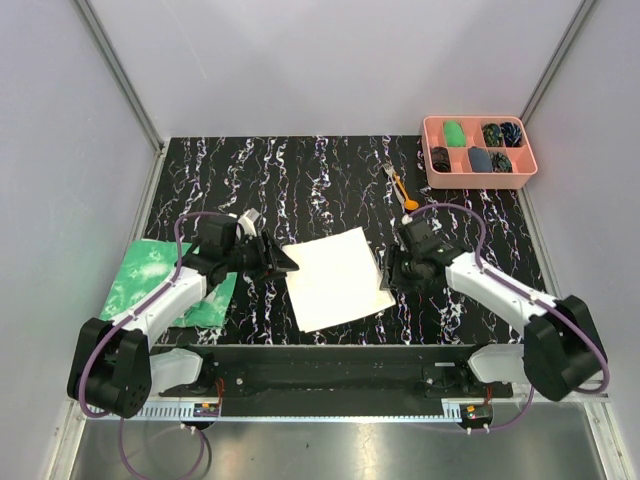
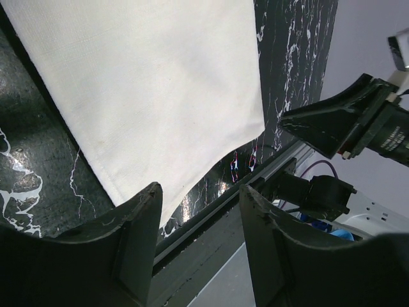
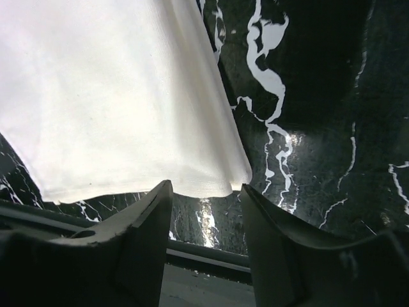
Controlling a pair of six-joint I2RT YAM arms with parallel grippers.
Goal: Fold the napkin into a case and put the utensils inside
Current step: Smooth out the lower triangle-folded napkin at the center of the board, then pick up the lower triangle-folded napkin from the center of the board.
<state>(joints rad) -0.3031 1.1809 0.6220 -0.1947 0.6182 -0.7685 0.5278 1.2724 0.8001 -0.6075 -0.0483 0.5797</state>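
The cream-white napkin (image 1: 335,278) lies flat on the black marbled table, tilted a little. My left gripper (image 1: 287,264) hovers at its left edge, open and holding nothing. In the left wrist view the napkin (image 2: 147,89) fills the upper left, beyond the fingertips (image 2: 148,198). My right gripper (image 1: 384,276) stands open at the napkin's right edge. In the right wrist view the napkin's near corner (image 3: 233,179) lies just ahead of the gap between the open jaws. The utensils (image 1: 401,188), a fork and an orange spoon, lie behind the right gripper, apart from the napkin.
A pink compartment tray (image 1: 431,152) with small dark and green items stands at the back right. A green-and-white mottled cloth (image 1: 150,280) lies under the left arm at the table's left edge. The metal rail (image 1: 330,350) runs along the near edge.
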